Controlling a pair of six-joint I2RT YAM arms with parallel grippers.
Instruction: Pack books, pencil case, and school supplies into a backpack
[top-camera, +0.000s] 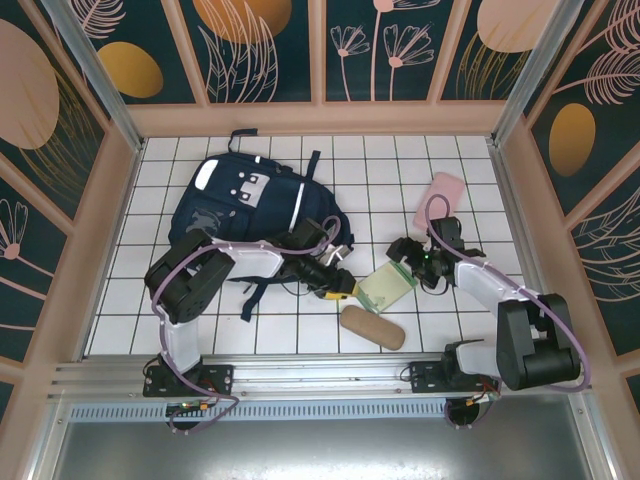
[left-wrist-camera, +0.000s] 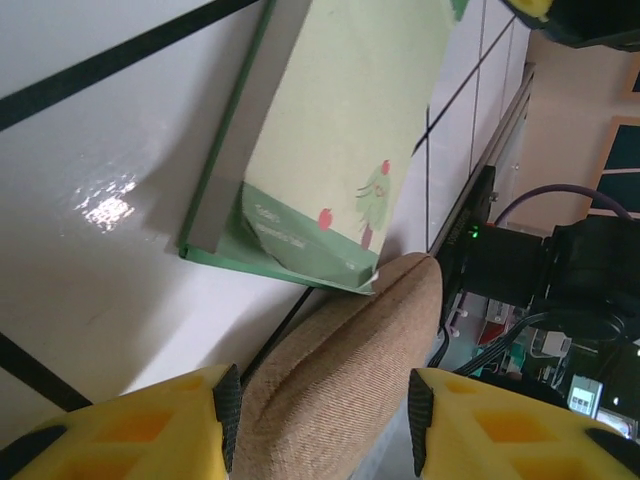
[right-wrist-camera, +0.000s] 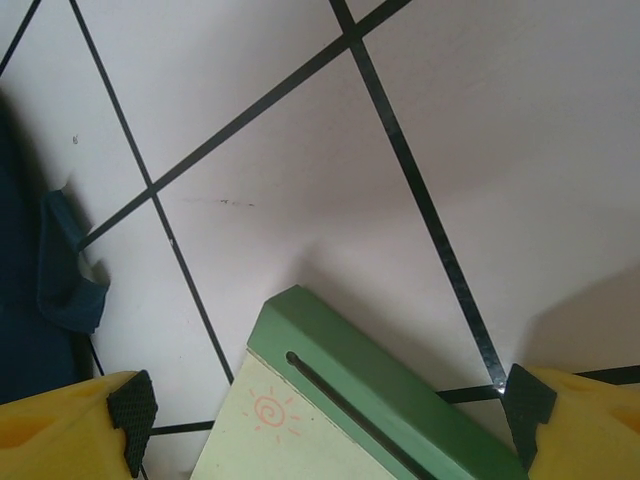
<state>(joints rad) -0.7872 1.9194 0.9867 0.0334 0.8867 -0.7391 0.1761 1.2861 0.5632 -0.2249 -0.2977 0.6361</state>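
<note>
Backpack: the navy backpack (top-camera: 245, 205) with white stripes is laid flat at the upper left of the white tiled tabletop (top-camera: 200, 330).
Tan case: the tan case (top-camera: 372, 327) is laid at the lower centre of the top view, just below the pale green-white packet (top-camera: 388, 287).
Packet: it is laid flat right of centre, between the two tools.
Left tool: the left tool (left-wrist-camera: 323, 405) is held with its yellow fingers apart. The tan case is seen between them at the bottom of the left wrist view.
Right tool: the right tool (right-wrist-camera: 330, 405) is spread wide and clamped on nothing. The packet's green edge is seen between its fingers.
Print: a small tree with red dots and a line of pale lettering, too small to be read, are printed on the packet. An orange spiral sun is drawn beside a slot.
Pink pouch: the pink pouch (top-camera: 440, 198) is laid at the upper right, well apart from the backpack.
</note>
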